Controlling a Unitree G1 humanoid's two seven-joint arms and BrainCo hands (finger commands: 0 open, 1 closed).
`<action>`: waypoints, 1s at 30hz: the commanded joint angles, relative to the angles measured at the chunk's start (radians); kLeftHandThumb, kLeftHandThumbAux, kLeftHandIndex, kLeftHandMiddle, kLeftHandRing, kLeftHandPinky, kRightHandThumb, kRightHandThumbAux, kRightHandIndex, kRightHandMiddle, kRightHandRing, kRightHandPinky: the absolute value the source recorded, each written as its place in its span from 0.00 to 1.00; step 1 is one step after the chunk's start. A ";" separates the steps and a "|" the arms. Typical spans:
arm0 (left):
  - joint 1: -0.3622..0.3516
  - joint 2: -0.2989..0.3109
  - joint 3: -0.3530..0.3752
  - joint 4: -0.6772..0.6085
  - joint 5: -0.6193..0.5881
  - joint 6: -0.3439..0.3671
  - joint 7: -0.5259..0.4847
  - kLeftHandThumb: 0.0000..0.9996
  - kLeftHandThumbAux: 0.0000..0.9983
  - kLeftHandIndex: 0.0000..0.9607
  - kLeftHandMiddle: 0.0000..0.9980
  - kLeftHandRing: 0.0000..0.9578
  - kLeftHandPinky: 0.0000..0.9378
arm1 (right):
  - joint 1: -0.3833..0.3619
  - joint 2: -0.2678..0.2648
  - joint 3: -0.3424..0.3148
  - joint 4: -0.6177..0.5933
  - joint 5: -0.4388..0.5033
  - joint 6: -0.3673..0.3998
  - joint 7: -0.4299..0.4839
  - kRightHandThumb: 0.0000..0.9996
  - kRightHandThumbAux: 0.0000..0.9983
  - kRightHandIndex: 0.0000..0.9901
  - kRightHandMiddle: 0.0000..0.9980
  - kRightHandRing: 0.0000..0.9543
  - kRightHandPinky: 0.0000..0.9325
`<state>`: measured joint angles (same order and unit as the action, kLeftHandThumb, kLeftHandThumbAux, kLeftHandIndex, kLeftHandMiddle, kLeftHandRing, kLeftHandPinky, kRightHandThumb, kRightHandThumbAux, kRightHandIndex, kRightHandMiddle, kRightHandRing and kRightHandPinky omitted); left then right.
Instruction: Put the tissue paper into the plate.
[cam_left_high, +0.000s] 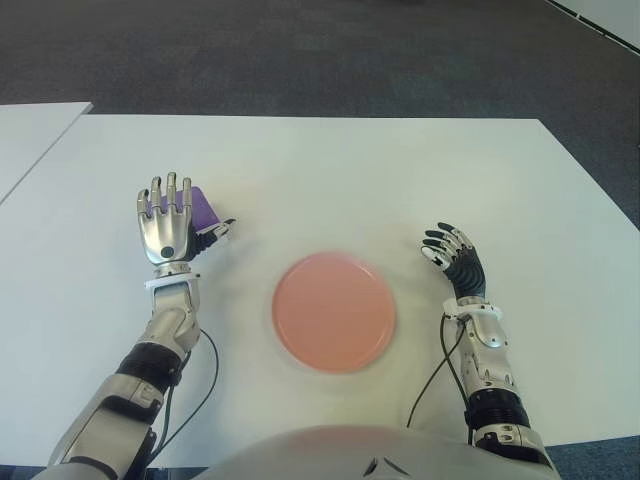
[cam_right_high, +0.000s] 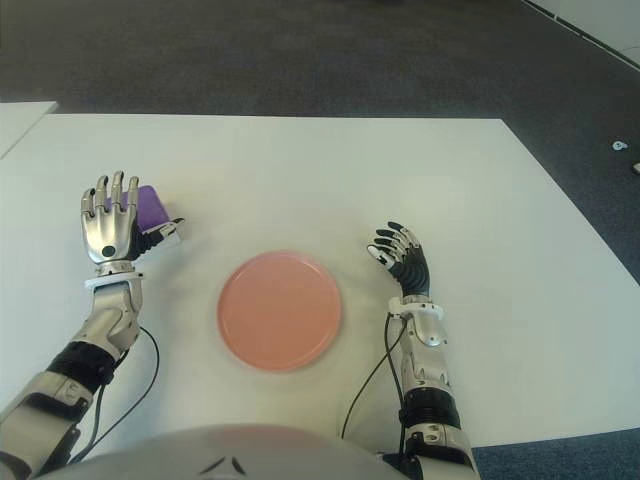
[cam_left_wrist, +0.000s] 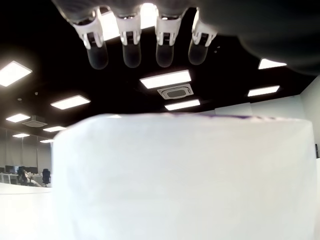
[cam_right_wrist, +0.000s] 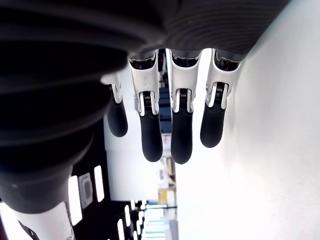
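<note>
Table (cam_left_high: 330, 170): white, bare along the far edge; its far edge meets dark carpet (cam_left_high: 300, 50); a second white surface (cam_left_high: 30, 135) shows at the far left.
Plate (cam_left_high: 334, 311): pink, round, near the robot's body, between the two arms, apart from both hands.
Tissue pack (cam_left_high: 200, 208): purple, on the table to the plate's left, directly behind the left hand.
Left hand (cam_left_high: 166, 226): fingers straight and spread, palm toward the pack, not closed around it; contact cannot be told.
Right hand (cam_left_high: 455, 258): right of the plate, fingers extended, holding nothing.
</note>
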<state>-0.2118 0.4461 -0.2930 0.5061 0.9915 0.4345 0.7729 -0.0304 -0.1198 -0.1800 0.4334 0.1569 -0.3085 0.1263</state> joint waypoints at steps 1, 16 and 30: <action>-0.015 0.012 -0.013 0.031 -0.004 -0.013 -0.009 0.30 0.12 0.05 0.00 0.00 0.00 | 0.087 0.017 -0.003 0.082 0.010 0.098 0.005 0.31 0.77 0.22 0.37 0.38 0.37; -0.068 0.015 -0.027 0.153 -0.027 -0.063 -0.011 0.30 0.13 0.02 0.00 0.00 0.00 | 0.094 0.021 0.002 0.070 -0.003 0.087 -0.009 0.28 0.76 0.22 0.36 0.37 0.36; -0.122 0.014 -0.056 0.269 -0.052 -0.084 -0.014 0.31 0.12 0.01 0.00 0.00 0.00 | 0.107 0.029 -0.004 0.054 0.003 0.080 -0.012 0.29 0.76 0.22 0.35 0.37 0.37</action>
<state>-0.3318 0.4587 -0.3373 0.7545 0.9556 0.3557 0.7724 -0.0180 -0.1165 -0.1836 0.4195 0.1617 -0.3085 0.1270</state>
